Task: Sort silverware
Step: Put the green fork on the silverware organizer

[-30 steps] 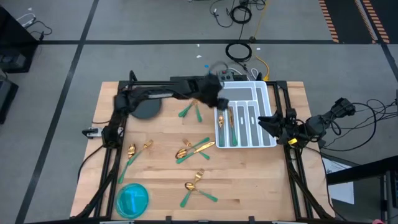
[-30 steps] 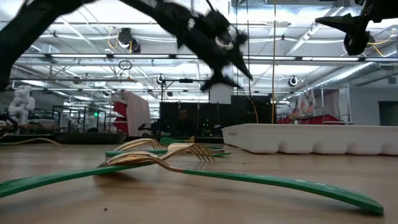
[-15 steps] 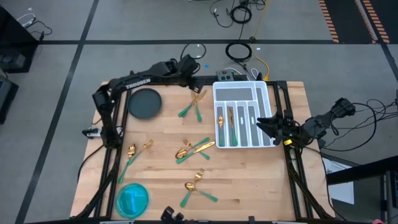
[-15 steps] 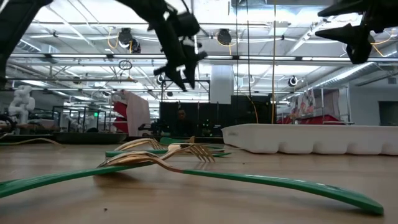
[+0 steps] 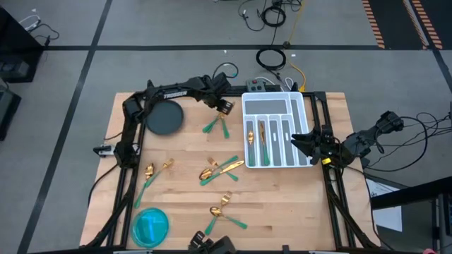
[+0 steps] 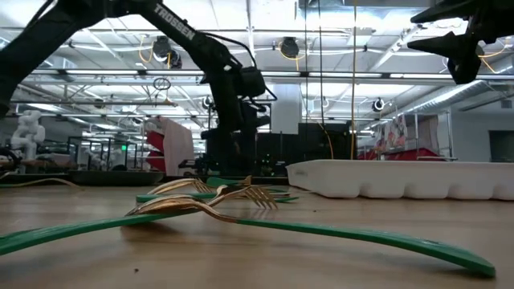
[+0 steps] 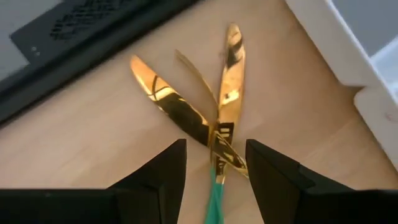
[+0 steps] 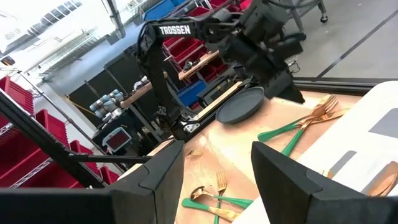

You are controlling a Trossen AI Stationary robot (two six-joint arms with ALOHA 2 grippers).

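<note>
The silverware has gold heads and green handles. A crossed cluster (image 5: 219, 124) lies just left of the white tray (image 5: 305, 103). Loose clusters lie mid-table (image 5: 220, 168), at the left (image 5: 155, 171) and near the front (image 5: 223, 209). A few pieces (image 5: 262, 135) lie in the tray's slots. My left gripper (image 5: 224, 107) is open, low over the crossed cluster. In the left wrist view its fingers (image 7: 168, 171) stand on either side of the crossing gold blades (image 7: 219, 124) and a green handle (image 7: 214, 194). My right gripper (image 5: 300, 141) is open and waits raised at the tray's right edge.
A dark round plate (image 5: 164, 117) sits at the far left, beside my left arm. A blue round dish (image 5: 150, 226) is at the near left corner. The tray (image 6: 401, 177) takes up the far right. Bare wood shows at the near right.
My left gripper has swung from over the tray's left edge toward the table's far-left side. It then came back and dropped low over the crossed cluster beside the tray. No silverware has moved.
</note>
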